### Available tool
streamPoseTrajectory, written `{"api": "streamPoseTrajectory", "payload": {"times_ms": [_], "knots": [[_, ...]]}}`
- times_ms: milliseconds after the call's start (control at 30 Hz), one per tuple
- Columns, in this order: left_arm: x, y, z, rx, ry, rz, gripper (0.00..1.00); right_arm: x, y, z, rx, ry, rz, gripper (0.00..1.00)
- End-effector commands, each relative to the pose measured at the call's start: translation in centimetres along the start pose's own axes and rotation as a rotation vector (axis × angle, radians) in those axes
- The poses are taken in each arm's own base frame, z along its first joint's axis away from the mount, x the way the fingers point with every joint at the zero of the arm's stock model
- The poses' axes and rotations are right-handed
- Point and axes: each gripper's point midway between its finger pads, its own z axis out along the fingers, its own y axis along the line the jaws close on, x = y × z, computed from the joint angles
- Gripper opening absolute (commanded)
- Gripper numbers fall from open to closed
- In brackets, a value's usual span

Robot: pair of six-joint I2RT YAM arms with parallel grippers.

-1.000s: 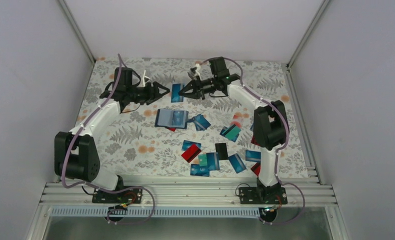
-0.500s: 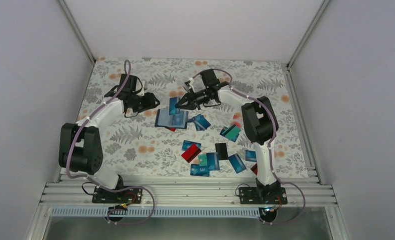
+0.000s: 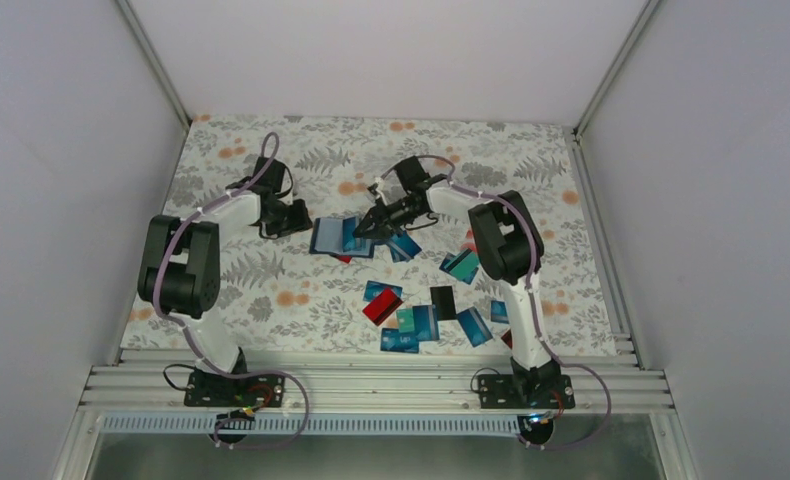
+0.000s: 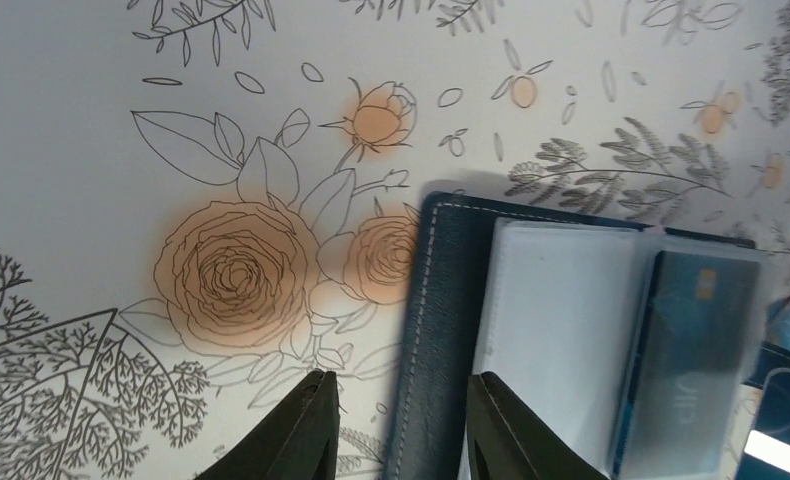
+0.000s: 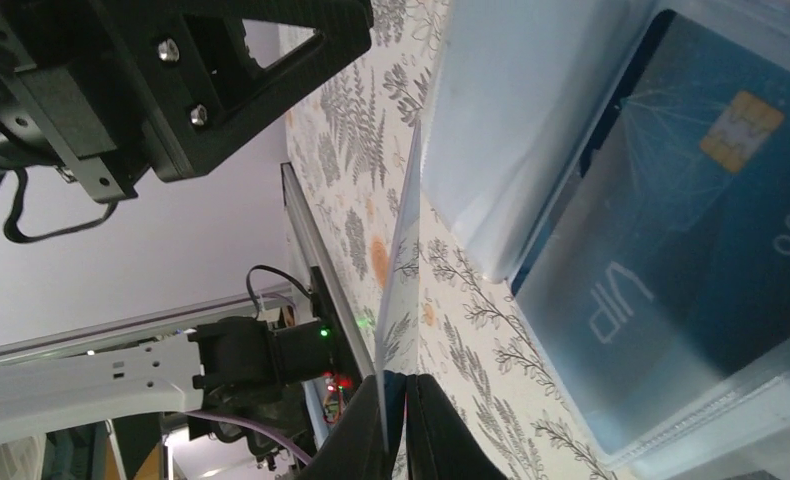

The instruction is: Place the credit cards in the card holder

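Observation:
The card holder (image 3: 327, 238) lies open on the flowered cloth, its navy stitched edge (image 4: 441, 300) and clear sleeves facing up. One sleeve holds a teal credit card (image 5: 671, 220) marked VIP. My left gripper (image 4: 401, 405) is low at the holder's left edge. Its jaws are open, one over the cloth and one over the pale sleeve, with the navy edge between them. My right gripper (image 5: 396, 430) is shut on another card (image 5: 403, 250), seen edge-on as a thin blade just above the holder. Several loose cards (image 3: 411, 328) lie nearer the arm bases.
Loose cards spread from beside the holder (image 3: 403, 243) to the right (image 3: 463, 265) and front (image 3: 474, 325); one is red (image 3: 381, 310), one black (image 3: 443, 300). The left arm's wrist (image 5: 171, 70) is close beside my right gripper. Grey walls enclose the table.
Both grippers have come down from the back of the table to the holder. The left jaws have narrowed around its left edge. The right gripper has carried its card onto the holder.

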Motion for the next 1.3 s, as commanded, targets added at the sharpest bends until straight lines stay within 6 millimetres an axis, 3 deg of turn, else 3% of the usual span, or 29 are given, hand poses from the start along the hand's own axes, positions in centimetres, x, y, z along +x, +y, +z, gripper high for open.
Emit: {"api": "streamPoseTrajectory", "payload": {"times_ms": [0, 467, 933, 1267], "knots": [[-0.5, 0.6, 0.8, -0.030, 0.009, 0.024, 0.33, 1.0, -1.8, 1.2, 0.037, 0.030, 0.008, 0.04], [0.1, 1.4, 3.3, -0.038, 0.066, 0.044, 0.32, 1.0, -4.4, 2.6, 0.088, 0.056, 0.105, 0.04], [1.1, 1.8, 4.6, -0.026, 0.116, 0.071, 0.31, 0.0, -3.6, 3.4, 0.013, 0.072, 0.112, 0.04], [1.7, 1.7, 5.2, -0.005, 0.136, 0.069, 0.23, -0.9, -3.2, 3.6, -0.017, 0.077, 0.110, 0.04]]}}
